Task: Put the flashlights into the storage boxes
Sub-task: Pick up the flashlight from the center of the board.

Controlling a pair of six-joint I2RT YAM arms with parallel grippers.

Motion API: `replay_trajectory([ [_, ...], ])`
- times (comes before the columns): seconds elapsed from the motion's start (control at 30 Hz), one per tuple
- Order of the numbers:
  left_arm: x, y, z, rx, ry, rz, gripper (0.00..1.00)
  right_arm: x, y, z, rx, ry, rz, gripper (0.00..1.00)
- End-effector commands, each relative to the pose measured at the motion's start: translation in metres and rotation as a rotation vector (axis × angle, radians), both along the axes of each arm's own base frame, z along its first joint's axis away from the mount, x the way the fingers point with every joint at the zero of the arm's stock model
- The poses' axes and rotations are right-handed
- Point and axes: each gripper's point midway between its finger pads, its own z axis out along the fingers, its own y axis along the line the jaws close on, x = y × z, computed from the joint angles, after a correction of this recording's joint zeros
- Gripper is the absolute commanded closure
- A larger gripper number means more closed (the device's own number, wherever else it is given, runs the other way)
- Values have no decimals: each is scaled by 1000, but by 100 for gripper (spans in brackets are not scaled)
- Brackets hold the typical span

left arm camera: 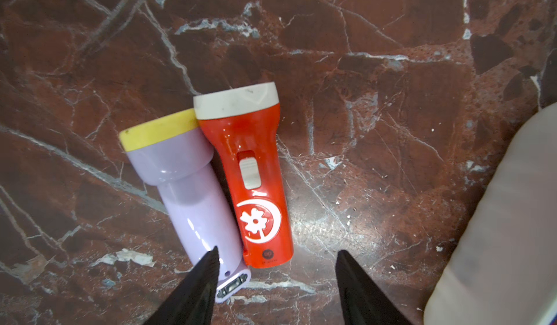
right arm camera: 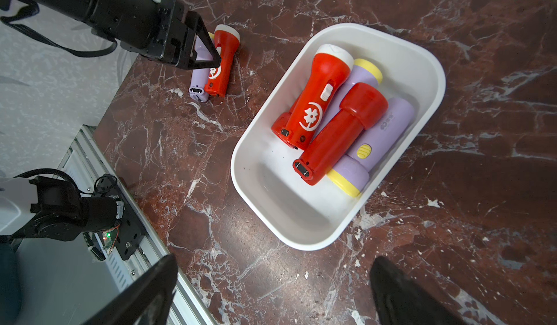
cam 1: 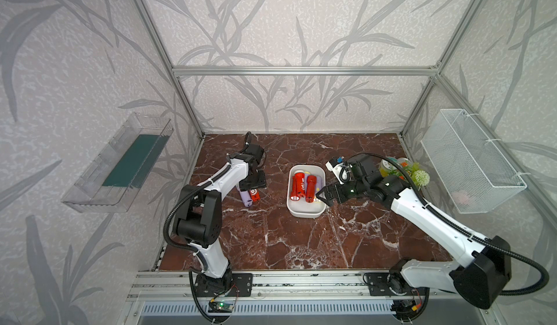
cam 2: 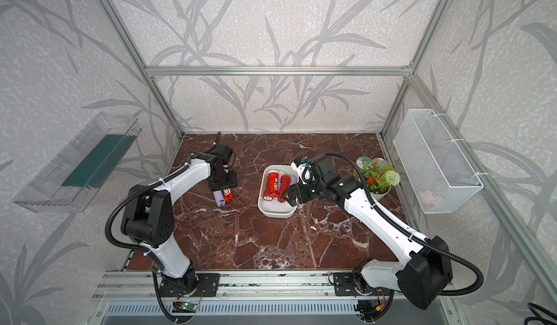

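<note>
Two flashlights lie side by side on the marble table, a lavender one (left arm camera: 193, 200) with a yellow lens end and a red one (left arm camera: 253, 176) with a white flower emblem; both top views show them (cam 1: 245, 199) (cam 2: 228, 194). My left gripper (left arm camera: 276, 251) hangs open just above their tail ends, one fingertip (left arm camera: 211, 260) over the lavender tail, holding nothing. The white storage box (right arm camera: 286, 212) (cam 1: 304, 212) holds several flashlights, three red (right arm camera: 313, 103) (right arm camera: 340, 133) and two lavender (right arm camera: 385, 127). Beside the box's right near corner my right gripper (right arm camera: 275, 258) (cam 1: 324, 195) stands wide open and empty.
A potted artificial plant (cam 1: 405, 173) and a round tin (cam 1: 388, 162) stand at the table's right edge behind my right arm. A white wire basket (cam 1: 470, 160) hangs on the right wall and a clear tray (cam 1: 120, 164) on the left wall.
</note>
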Motion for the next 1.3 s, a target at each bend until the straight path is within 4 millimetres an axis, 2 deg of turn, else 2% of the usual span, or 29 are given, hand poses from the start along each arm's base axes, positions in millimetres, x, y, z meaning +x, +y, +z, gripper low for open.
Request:
replay_trajectory([
  [0.0, 2, 1, -6, -1, 12, 4, 36, 5, 4, 8, 7, -13, -4, 1],
  [0.63, 13, 15, -39, 23, 67, 28, 37, 14, 9, -5, -25, 9, 7, 1],
  [0.93, 22, 16, -46, 33, 78, 24, 38, 16, 8, -11, -42, 18, 6, 1],
  [1.0, 24, 16, -47, 34, 82, 22, 43, 16, 8, -12, -47, 18, 5, 1],
  [1.13, 25, 15, -49, 34, 89, 15, 62, 17, 7, -12, -49, 18, 4, 1],
  [1.27, 25, 16, -51, 33, 91, 16, 62, 17, 7, -13, -54, 19, 3, 1],
])
